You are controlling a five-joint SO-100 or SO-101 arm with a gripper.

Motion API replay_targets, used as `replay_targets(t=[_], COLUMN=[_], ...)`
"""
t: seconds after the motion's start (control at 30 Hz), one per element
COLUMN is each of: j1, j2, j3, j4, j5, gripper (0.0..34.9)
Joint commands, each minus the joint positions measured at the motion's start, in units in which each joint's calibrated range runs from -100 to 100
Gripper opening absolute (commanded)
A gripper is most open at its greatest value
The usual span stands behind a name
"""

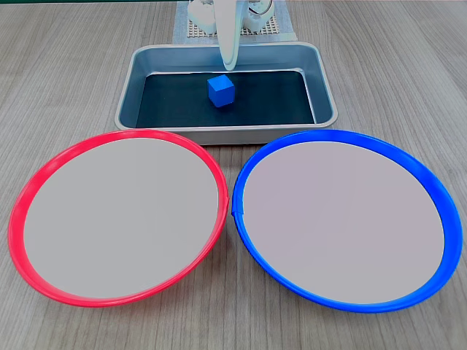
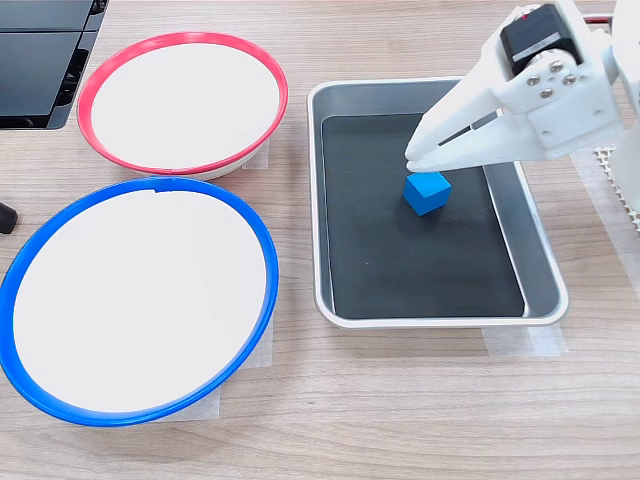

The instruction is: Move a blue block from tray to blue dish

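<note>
Blue block (image 1: 221, 91): small solid bright-blue cube, resting on the dark bottom of the tray, not yet lifted.

Nearest in the first exterior view: large round blue-rimmed shallow dish (image 1: 430, 191), pale inside bare, evidently set to receive the cube; beside it, rims almost touching, a same-sized red-rimmed dish (image 1: 33, 175), likely a decoy.

Behind both: rectangular grey metal tray (image 1: 327, 91).

Farthest: white gripper (image 2: 412, 160), tips drawn together just above the cube, grasping nothing, seemingly poised for pickup.
</note>
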Motion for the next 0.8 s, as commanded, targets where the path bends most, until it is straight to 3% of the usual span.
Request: replay_targets(t=[0.0,0.2,0.23,0.3,0.4,0.67,0.77], j1=[0.3,0.3,0.3,0.3,-0.9,3.1,4.1], j2=[-0.3,-0.3,-0.3,-0.3,0.9,23.6,31.3], j3=[0.1,0.1,0.1,0.1,-0.1,-23.6,-31.0], j4=[0.1,0.1,0.1,0.1,-0.1,9.9,16.1], j5=[-0.1,-0.1,-0.1,-0.2,-0.1,13.4,18.9], gripper=[0.3,0.3,2.3,0.4,0.4,0.3,2.8])
